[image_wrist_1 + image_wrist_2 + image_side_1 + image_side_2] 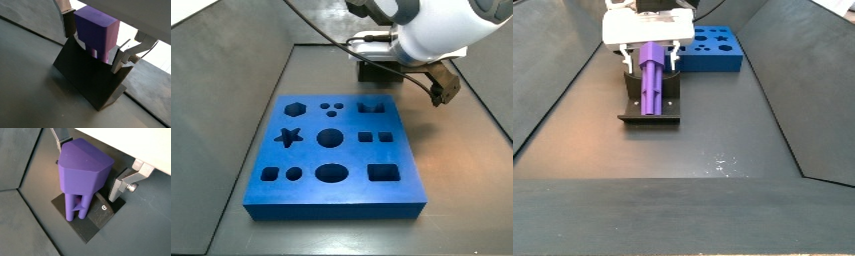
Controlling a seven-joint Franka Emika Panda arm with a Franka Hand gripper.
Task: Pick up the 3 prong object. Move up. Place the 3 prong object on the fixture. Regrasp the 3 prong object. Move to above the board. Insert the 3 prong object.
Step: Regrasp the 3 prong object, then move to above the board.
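The purple 3 prong object (pixel 93 30) stands prongs down against the fixture (pixel 87 82), a dark L-shaped bracket on a base plate. It also shows in a wrist view (pixel 80 168) and a side view (pixel 652 88). My gripper (pixel 651 62) straddles the upper body of the piece. The fingers (pixel 120 184) stand on either side with small gaps, so the gripper looks open. The blue board (pixel 338 150) with its shaped cutouts lies beside the fixture (pixel 374 70). In the other side view the arm hides the piece.
Dark sloping walls enclose the floor on all sides. The board (pixel 714 50) lies just beyond the fixture (pixel 647 118). Cables run from the arm over the far wall.
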